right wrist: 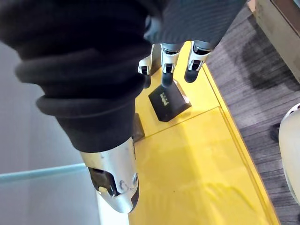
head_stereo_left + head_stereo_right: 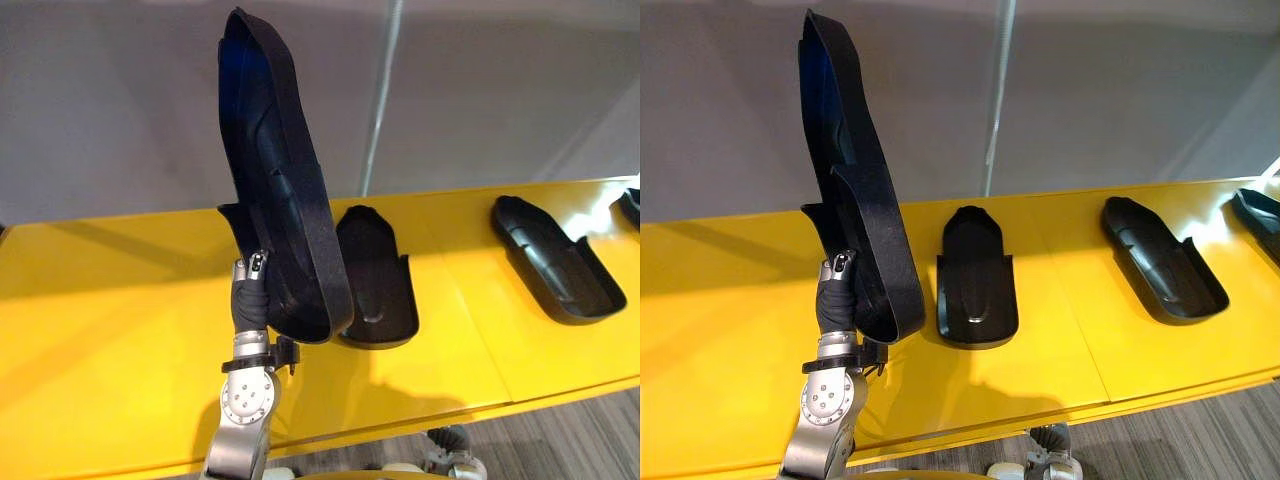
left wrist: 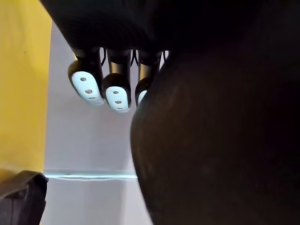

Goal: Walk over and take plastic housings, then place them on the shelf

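Note:
My left hand [image 2: 250, 297] holds a long black plastic housing [image 2: 285, 190] upright, tilted a little to the left, just above the yellow shelf [image 2: 120, 320]. In the left wrist view its fingers [image 3: 89, 84] curl over the housing's dark edge [image 3: 215, 140]. Two more black housings [image 2: 375, 280] [image 2: 555, 260] lie open side up on the shelf to the right, and the end of a third [image 2: 1260, 220] shows at the far right. My right hand [image 1: 168, 58] hangs with relaxed fingers, holding nothing, in front of the shelf near a black part [image 1: 168, 101].
A grey wall with a vertical metal strip [image 2: 380, 100] stands right behind the shelf. Grey wood-look floor [image 1: 262, 70] runs along the shelf's front edge. The shelf's left half [image 2: 720, 330] is bare yellow surface.

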